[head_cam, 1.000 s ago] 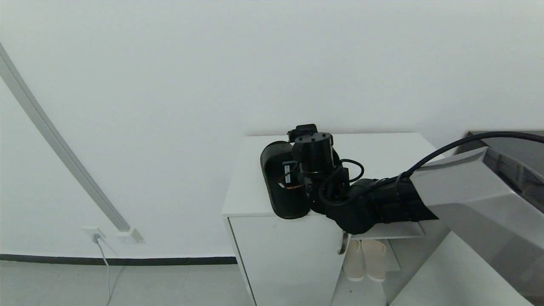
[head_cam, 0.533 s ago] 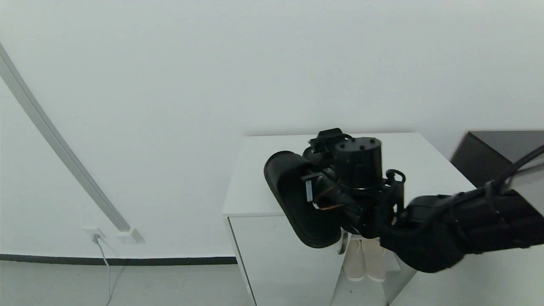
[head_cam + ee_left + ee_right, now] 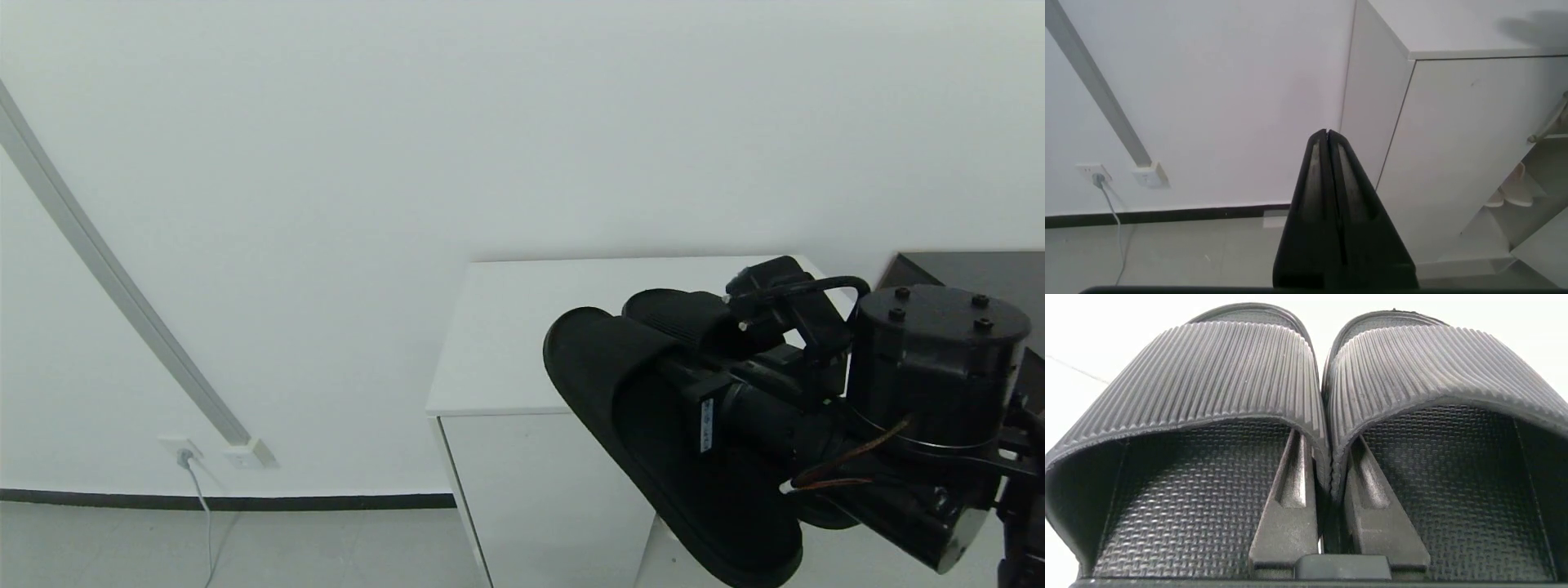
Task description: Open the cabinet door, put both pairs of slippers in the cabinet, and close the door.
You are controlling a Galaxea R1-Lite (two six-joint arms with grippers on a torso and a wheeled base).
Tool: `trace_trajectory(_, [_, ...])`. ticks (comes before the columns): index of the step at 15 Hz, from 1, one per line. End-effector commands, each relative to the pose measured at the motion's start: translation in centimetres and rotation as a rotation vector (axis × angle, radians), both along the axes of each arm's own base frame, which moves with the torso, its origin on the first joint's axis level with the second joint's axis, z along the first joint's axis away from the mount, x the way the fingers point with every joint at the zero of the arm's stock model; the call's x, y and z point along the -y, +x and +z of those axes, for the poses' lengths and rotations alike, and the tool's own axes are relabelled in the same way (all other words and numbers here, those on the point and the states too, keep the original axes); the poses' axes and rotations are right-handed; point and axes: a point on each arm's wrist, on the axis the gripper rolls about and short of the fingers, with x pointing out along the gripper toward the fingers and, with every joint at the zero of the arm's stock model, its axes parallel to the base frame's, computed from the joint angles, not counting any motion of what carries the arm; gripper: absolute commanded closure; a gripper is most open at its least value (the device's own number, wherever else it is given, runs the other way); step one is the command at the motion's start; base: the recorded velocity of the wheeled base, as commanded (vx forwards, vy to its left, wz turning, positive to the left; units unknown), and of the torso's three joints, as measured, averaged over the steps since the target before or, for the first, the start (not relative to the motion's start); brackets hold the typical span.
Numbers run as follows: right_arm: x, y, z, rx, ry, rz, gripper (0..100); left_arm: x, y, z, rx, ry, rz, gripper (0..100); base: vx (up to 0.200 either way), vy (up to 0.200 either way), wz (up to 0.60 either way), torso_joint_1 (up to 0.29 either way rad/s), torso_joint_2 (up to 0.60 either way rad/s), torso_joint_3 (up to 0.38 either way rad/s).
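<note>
Right, so my right gripper (image 3: 1327, 453) has one finger tucked inside each of the black slippers (image 3: 678, 425) and is squeezing their two inner walls together. The pair hangs off me in front of the white cabinet (image 3: 522, 343), roughly level with its top. My left gripper (image 3: 1328, 140) sits lower, off the cabinet's side, with its fingers pressed together on nothing. From that wrist I can make out the handle (image 3: 1541, 135) and the open compartment next to it, with a pale pair of slippers (image 3: 1517, 186) sitting on a shelf. So the step, as I read it, is getting the black pair down and inside. I only have two soft walls pinched, so I'd hold the squeeze firm and avoid quick swings that could work one slipper loose. I need to drop below the top edge, line up square with the opening, and stay clear of the handle. Then I'd level the soles, slide them onto a free bit of shelf and not onto the pale pair, and let go only once they rest. I can't yet tell which shelf has room.
</note>
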Motion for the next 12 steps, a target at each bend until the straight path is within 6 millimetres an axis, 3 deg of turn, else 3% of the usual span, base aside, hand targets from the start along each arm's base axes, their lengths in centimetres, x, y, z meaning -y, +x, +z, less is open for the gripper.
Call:
trace_trajectory(1, [0.31,-0.37,0.19,0.005,0.006,0.004,100,0.00,0.01,0.00,-0.001,0.000,0.001,100,0.000,0.000,0.00,0.000,0.00,0.000])
trace_trajectory(3, [0.29,-0.46,0.19,0.004,0.007,0.005,100,0.00,0.01,0.00,-0.001,0.000,0.000,100,0.000,0.000,0.00,0.000,0.00,0.000])
trace_trajectory(12, [0.19,-0.43,-0.54,-0.012,-0.014,0.009,100,0.00,0.01,0.00,-0.001,-0.002,0.000,100,-0.200,0.000,0.00,0.002,0.00,0.002])
